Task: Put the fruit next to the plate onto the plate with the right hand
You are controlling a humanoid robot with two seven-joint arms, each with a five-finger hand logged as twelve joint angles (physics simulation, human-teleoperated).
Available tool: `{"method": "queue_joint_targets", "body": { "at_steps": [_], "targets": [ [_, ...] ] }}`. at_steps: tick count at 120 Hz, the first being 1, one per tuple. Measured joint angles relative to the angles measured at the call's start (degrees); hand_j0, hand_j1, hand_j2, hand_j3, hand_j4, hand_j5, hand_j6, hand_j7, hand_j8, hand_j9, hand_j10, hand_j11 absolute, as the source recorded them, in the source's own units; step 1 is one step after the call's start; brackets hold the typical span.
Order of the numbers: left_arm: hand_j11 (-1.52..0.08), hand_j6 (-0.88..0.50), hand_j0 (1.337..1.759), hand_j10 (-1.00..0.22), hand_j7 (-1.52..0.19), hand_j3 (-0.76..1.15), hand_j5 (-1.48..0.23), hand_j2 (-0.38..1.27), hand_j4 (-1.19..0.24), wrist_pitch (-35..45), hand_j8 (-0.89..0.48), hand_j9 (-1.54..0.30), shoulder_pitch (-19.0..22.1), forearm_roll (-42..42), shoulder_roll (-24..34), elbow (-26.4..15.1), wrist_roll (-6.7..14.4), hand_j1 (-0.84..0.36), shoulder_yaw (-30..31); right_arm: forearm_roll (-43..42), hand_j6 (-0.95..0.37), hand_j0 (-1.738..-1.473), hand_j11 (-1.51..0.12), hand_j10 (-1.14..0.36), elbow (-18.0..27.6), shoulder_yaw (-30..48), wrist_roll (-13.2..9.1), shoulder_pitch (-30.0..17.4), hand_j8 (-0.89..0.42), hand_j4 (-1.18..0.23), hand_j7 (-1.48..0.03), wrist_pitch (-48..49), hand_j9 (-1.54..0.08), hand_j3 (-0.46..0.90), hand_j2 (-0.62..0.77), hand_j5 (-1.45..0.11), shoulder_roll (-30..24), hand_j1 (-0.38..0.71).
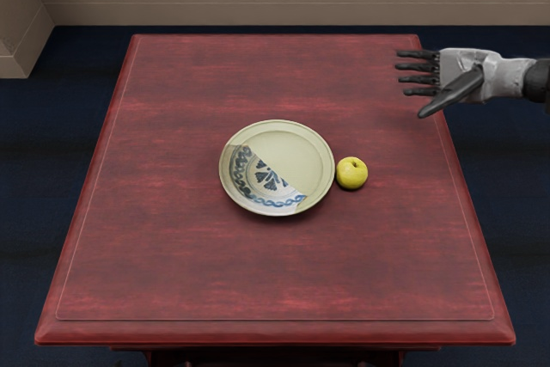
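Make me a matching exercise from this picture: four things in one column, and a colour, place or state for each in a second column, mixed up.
Things:
1. plate
2. fruit
3. right hand
4. table

Descriptions:
A. yellow-green, lying just right of the plate
B. dark red surface
C. cream with a blue pattern, mid-table
D. fingers spread, holding nothing, above the table's far right edge

Pairs: 1-C, 2-A, 3-D, 4-B.
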Motion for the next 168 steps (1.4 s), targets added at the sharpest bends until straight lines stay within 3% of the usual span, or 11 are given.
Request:
{"method": "queue_joint_targets", "body": {
  "at_steps": [29, 36, 49, 59, 81, 103, 118, 134, 158, 168],
  "targets": [
    [-0.01, -0.01, 1.658, -0.01, -0.01, 0.0, -0.01, 0.0, -0.01, 0.0, -0.01, -0.01, 0.0, 0.02, 0.0, 0.0, 0.0, 0.34, -0.02, -1.42, 0.0, -1.658, 0.0, 0.0, 4.94, -0.18, -0.85, -0.35, 0.0, 0.0, 0.0, 0.0, 0.0, 0.0, 0.0, 0.0, -1.77, -0.35],
    [-0.01, -0.01, 1.658, -0.01, -0.01, 0.0, -0.01, 0.0, -0.01, 0.0, -0.01, -0.01, 0.0, 0.02, 0.0, 0.0, 0.0, 0.34, 0.0, -3.18, 0.0, -1.658, 0.0, 0.0, 11.12, -0.46, -1.21, -0.71, 0.0, 0.0, 0.0, 0.0, 0.0, 0.0, 0.0, 0.0, -4.45, -0.35],
    [-0.01, -0.01, 1.658, -0.01, -0.01, 0.0, -0.01, 0.0, -0.01, 0.0, -0.01, -0.01, 0.0, 0.01, 0.0, 0.0, 0.0, 0.34, 0.01, -4.97, 0.0, -1.658, 0.0, 0.0, 27.09, -1.98, -1.52, -2.33, 0.0, 0.0, 0.0, -0.05, 0.0, 0.0, 0.0, 0.0, -13.15, -0.35],
    [-0.01, -0.01, 1.658, -0.01, -0.01, 0.0, -0.01, 0.0, -0.01, 0.0, -0.01, -0.01, 0.0, 0.0, 0.0, 0.0, 0.0, 0.34, 0.02, -5.83, 0.0, -1.658, 0.0, 0.0, 34.67, -2.94, -1.67, -2.72, 0.0, 0.0, 0.0, -1.34, 0.0, 0.0, 0.0, 0.0, -16.75, -0.35],
    [-0.01, -0.01, 1.658, -0.01, -0.01, 0.0, -0.01, 0.0, -0.01, 0.0, -0.01, -0.01, 0.0, 0.01, 0.0, 0.0, 0.0, 0.34, 0.01, -21.14, 0.0, -1.658, 0.0, 0.0, 41.54, -5.03, -2.12, -2.54, 0.0, 0.0, 0.0, -20.06, 0.0, 0.0, 0.0, 0.0, -11.33, -0.35],
    [-0.01, -0.01, 1.658, -0.01, -0.01, 0.0, -0.01, 0.0, -0.01, 0.0, -0.01, -0.01, 0.0, 0.0, 0.0, 0.0, 0.0, 0.34, 0.01, -27.66, 0.0, -1.658, 0.0, 0.0, 49.84, -15.48, -2.22, -1.06, 0.0, 0.0, 0.0, -40.41, 0.0, 0.0, 0.0, 0.0, -10.0, -0.35],
    [-0.01, -0.01, 1.658, -0.01, -0.01, 0.0, -0.01, 0.0, -0.01, 0.0, -0.01, -0.01, 0.0, -0.01, 0.0, 0.0, 0.0, 0.34, -0.01, -29.87, 0.0, -1.658, 0.0, 0.0, 52.58, -25.56, -2.23, 1.29, 0.0, 0.0, 0.0, -51.83, 0.0, 0.0, 0.0, 0.0, -8.6, -0.35],
    [-0.01, -0.01, 1.658, -0.01, -0.01, 0.0, -0.01, 0.0, -0.01, 0.0, -0.01, -0.01, 0.0, 0.01, 0.0, 0.0, 0.0, 0.34, 0.01, -30.6, 0.0, -1.658, 0.0, 0.0, 53.46, -37.14, -2.24, 6.83, 0.0, 0.0, 0.0, -64.24, 0.0, 0.0, 0.0, 0.0, -4.2, -0.35],
    [-0.01, -0.01, 1.658, -0.01, -0.01, 0.0, -0.01, 0.0, -0.01, 0.0, -0.01, -0.01, 0.0, -0.02, 0.0, 0.0, 0.0, 0.34, 0.0, -30.83, 0.0, -1.658, 0.0, 0.0, 53.29, -46.14, -2.24, 10.11, 0.0, 0.0, 0.0, -69.18, 0.0, 0.0, 0.0, 0.0, -1.0, -0.35],
    [-0.01, -0.01, 1.658, -0.01, -0.01, 0.0, -0.01, 0.0, -0.01, 0.0, -0.01, -0.01, 0.0, -0.01, 0.0, 0.0, 0.0, 0.34, 0.0, -30.55, 0.0, -1.658, 0.0, 0.0, 51.19, -49.78, -2.24, 12.25, 0.0, 0.0, 0.0, -69.65, 0.0, 0.0, 0.0, 0.0, 0.69, -0.35]
  ]
}}
